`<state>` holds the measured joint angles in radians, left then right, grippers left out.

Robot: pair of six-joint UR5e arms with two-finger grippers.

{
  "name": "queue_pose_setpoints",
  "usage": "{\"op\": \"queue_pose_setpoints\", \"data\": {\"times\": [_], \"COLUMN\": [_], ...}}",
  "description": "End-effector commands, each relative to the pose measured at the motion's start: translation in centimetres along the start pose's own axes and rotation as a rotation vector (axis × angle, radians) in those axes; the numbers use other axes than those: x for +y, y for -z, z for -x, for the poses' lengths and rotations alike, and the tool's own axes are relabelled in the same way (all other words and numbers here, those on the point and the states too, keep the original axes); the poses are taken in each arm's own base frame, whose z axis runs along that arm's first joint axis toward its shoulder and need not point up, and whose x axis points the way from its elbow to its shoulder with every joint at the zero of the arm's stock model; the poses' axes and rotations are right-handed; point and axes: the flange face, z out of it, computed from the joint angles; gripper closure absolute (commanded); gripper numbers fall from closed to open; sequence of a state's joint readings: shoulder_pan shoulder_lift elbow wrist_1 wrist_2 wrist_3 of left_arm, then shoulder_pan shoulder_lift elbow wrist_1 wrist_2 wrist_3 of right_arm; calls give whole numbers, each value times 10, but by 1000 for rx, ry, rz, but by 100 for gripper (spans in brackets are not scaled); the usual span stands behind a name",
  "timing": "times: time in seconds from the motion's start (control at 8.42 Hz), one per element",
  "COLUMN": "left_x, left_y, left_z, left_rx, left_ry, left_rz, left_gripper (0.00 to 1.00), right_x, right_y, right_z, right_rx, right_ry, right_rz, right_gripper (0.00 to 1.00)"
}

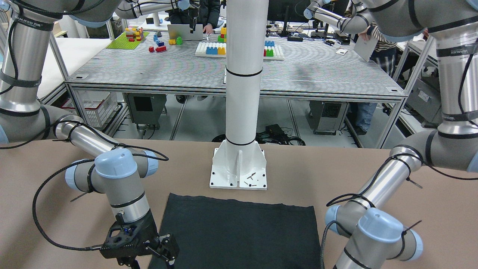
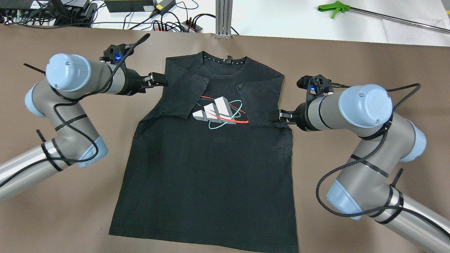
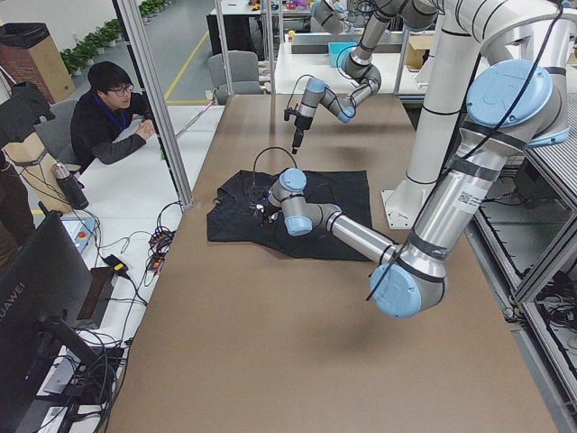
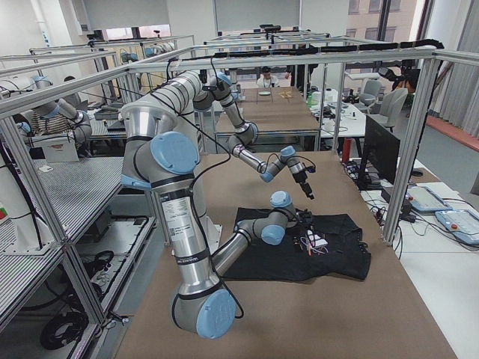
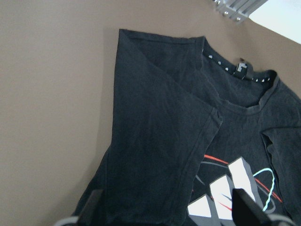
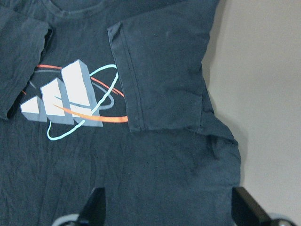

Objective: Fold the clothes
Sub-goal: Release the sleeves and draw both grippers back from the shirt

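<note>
Black T-shirt point(image 2: 211, 158), sleeves folded in, between two spread claws.
Left claw point(image 2: 162, 81) and right claw point(image 2: 272, 116) flank its shoulders, tips lost against dark fabric; contact unclear.

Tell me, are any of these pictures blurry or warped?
Overhead view: sharp, evenly lit, print on the shirt clear. Left wrist view: shirt in focus, left gripper's fingers at the bottom edge blurred. Front-facing view: rippling false pattern on the striped back table.
</note>
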<state>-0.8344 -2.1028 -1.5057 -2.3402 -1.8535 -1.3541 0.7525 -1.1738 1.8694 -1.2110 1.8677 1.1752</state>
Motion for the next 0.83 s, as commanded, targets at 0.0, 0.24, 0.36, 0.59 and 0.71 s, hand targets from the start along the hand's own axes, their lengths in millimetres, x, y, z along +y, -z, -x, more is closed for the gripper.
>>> {"op": "queue_pose_setpoints", "data": {"times": [0.0, 0.24, 0.36, 0.59, 0.71], "left_x": [61, 80, 83, 83, 83], "left_y": [68, 109, 112, 112, 112], "left_z": [48, 72, 89, 103, 107], "left_rx": [-20, -22, -50, -76, -86], "left_ry": [3, 45, 52, 57, 59], "left_rz": [60, 72, 71, 51, 42], "left_gripper": [6, 6, 6, 6, 6], "right_x": [39, 51, 78, 136, 147], "right_y": [40, 37, 25, 26, 31], "right_z": [-22, -21, -38, -95, -115], "right_rx": [-31, -54, -54, -166, -194], "right_ry": [-51, -149, -119, -63, -54], "right_rz": [140, 185, 218, 244, 247], "right_gripper": [6, 6, 6, 6, 6]}}
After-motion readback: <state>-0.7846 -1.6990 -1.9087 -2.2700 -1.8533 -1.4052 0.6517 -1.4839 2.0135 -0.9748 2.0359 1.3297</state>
